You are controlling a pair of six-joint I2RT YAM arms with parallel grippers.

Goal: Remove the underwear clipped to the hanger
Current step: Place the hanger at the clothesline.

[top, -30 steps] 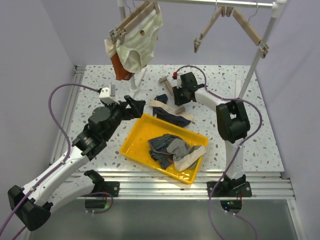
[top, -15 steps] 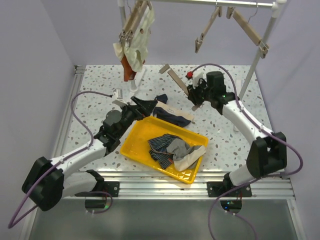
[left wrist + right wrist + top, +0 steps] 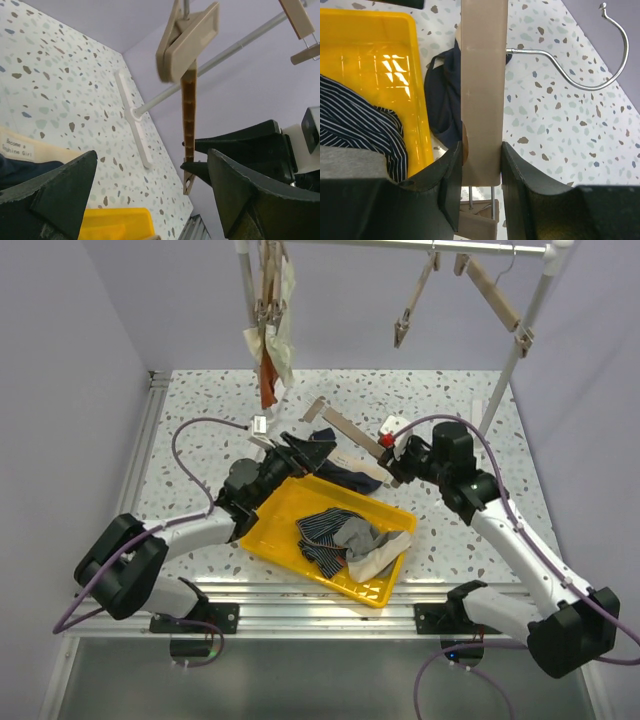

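Observation:
My right gripper (image 3: 393,462) (image 3: 481,147) is shut on the bar of a wooden hanger (image 3: 343,428) (image 3: 481,85), held low over the table. Navy underwear (image 3: 347,473) (image 3: 442,102) lies under that hanger at the yellow tray's far edge; I cannot tell whether a clip still holds it. My left gripper (image 3: 305,447) (image 3: 152,156) is open beside it, with nothing between its fingers; the navy cloth (image 3: 22,169) shows by the left finger. Cream (image 3: 285,290) and orange-red underwear (image 3: 268,375) hang from a hanger on the rail.
The yellow tray (image 3: 268,530) (image 3: 365,50) near the front edge holds striped (image 3: 322,527) (image 3: 360,127) and grey underwear (image 3: 358,536). Two bare wooden hangers (image 3: 415,302) (image 3: 497,295) hang on the rail. The rack's post (image 3: 515,360) stands at the right and its white foot (image 3: 134,117) lies on the table.
The right arm has swung the hanger nearer, toward the tray. The left arm has moved a little closer to the navy underwear. The underwear on the rail has turned edge-on.

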